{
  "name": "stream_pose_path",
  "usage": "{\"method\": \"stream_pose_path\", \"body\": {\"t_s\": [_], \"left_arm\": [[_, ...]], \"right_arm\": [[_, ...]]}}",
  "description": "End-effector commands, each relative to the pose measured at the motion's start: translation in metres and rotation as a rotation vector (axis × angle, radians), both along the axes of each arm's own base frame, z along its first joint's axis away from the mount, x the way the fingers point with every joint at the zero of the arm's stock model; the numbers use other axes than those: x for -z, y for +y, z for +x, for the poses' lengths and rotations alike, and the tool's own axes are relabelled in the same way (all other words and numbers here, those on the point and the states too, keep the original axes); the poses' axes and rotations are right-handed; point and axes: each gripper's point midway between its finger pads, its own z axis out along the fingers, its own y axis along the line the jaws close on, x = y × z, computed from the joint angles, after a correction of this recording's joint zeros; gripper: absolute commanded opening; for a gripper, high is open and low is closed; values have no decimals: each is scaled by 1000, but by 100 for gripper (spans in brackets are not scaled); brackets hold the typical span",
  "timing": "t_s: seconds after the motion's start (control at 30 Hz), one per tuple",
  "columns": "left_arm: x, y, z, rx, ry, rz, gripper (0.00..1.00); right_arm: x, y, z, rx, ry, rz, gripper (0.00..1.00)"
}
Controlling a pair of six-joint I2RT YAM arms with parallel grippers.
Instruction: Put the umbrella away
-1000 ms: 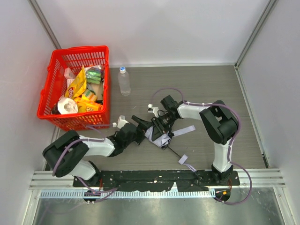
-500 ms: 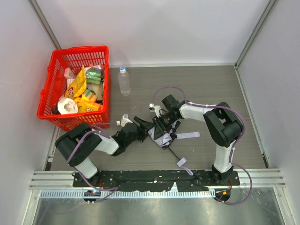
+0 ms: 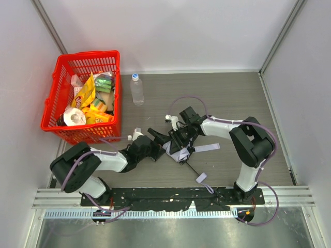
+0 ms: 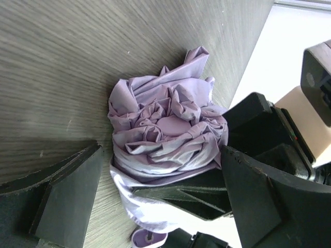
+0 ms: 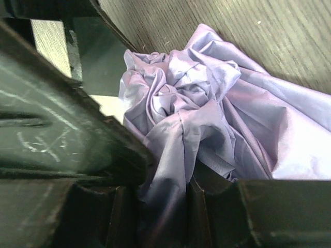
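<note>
the umbrella point(image 3: 176, 151) lies on the worktop point(image 3: 232, 103) near the red basket point(image 3: 88, 53), long axis pointing away from it; left gripper point(image 4: 160, 175), basket side, jaws wide astride the canopy; right gripper point(image 5: 165, 204), far side, jaws pinching fabric.

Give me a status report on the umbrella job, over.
Left gripper open, straddling the umbrella. Right gripper shut on its canopy. Umbrella lying on the table, not stowed. Water bottle and red basket well clear.
</note>
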Motion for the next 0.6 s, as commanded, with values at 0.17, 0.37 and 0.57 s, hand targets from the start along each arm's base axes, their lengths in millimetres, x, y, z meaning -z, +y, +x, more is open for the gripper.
{"method": "stream_pose_path", "body": {"t_s": [0.17,0.37,0.57], "left_arm": [[-3,-38,3,86,-58,-79,100],[6,-35,8,62,-94,-61,61],[19,-32,8,61,-92,-28,17]], "right_arm": [[-46,30,18,-91,-244,213,1],[-46,33,15,-149,-252,187,1],[-33,23,8,-148,-256,110,1]]}}
